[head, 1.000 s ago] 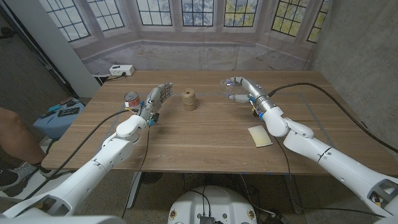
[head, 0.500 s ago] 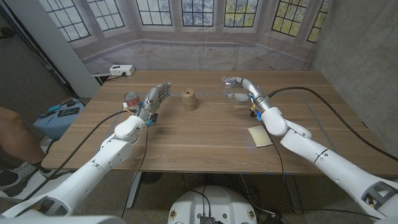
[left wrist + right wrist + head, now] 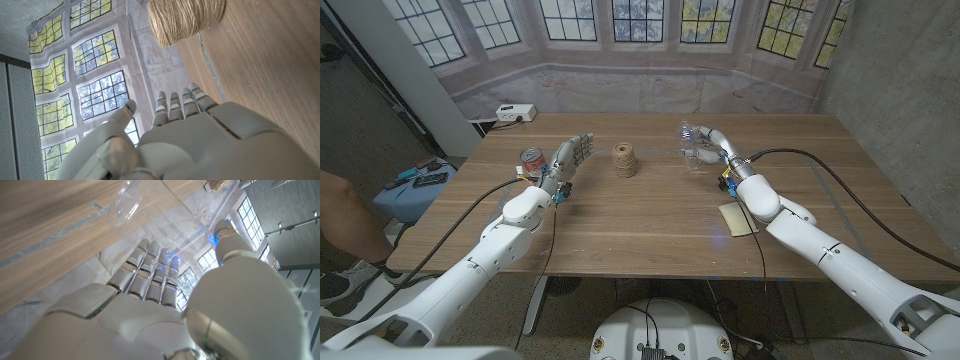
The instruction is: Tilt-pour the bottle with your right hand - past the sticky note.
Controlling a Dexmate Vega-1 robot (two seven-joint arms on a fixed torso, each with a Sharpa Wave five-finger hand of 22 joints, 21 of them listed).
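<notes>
The right hand (image 3: 707,143) grips the clear plastic bottle (image 3: 692,146) at the far right of the wooden table (image 3: 650,215), fingers (image 3: 150,270) wrapped around it, the bottle tipped off upright. The pale yellow sticky note (image 3: 737,218) lies nearer, beside the right forearm. The left hand (image 3: 568,160) holds nothing, fingers straight and together, between a red-labelled tin can (image 3: 531,162) and a spool of brown twine (image 3: 624,159).
</notes>
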